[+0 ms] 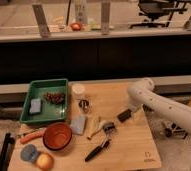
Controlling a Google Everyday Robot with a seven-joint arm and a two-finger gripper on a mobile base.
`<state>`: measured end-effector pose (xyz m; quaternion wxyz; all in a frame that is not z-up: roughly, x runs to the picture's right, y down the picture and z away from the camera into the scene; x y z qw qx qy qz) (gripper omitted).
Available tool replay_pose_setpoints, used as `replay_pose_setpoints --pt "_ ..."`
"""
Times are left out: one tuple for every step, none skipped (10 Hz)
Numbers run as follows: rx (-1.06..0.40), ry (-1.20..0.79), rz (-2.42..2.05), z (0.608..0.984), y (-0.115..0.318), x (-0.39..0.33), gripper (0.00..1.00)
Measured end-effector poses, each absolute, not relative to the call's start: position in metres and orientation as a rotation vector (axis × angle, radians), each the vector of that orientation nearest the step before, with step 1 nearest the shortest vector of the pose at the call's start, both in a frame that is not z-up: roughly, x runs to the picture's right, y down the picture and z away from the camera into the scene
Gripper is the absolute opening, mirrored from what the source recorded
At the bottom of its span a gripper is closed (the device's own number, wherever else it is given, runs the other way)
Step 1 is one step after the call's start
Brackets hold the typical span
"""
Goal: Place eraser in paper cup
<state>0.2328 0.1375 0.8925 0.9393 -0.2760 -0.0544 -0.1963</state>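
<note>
Behind the wooden counter (129, 150) you see a dark wall panel, and above it a pale ledge with a small red-orange round thing (76, 26) on it. An office chair (156, 9) stands at the top right.

On the counter's left side sits a green tray (62, 112). It holds a grey-blue sponge (35, 105) and a dark reddish cluster (54, 97) that you cannot make out more closely. The paper cup (78, 90) stands upright just right of the tray's far corner, and a small shiny metal object (84, 104) is just in front of it. Nearer you, an orange bowl (57, 136) sits beside a grey block (79, 124). A black-handled utensil (98, 150) lies at a slant right of the bowl. At the near left corner a blue round piece (28, 152) and an orange fruit (45, 161) lie close together.

Your white arm (159, 105) comes in from the right, bends at its elbow and points down at the counter. The gripper (129, 113) is low, right of centre. The eraser (123, 116) shows as a dark block at its tip, well apart from the paper cup. You cannot tell whether the gripper has closed on the eraser or only sits against it.
</note>
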Motion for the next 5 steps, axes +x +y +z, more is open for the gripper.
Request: replay_pose_setpoints --pt "-0.574 -0.117 -0.407 0.897 0.141 0.230 0.80" --pt "-0.589 -0.124 -0.411 0.901 0.145 0.228 0.80" --pt "-0.595 -0.124 -0.412 0.904 0.147 0.228 0.79" --pt "-0.604 -0.124 -0.411 0.907 0.150 0.229 0.73" --pt "-0.612 -0.126 -0.413 0.909 0.152 0.228 0.61"
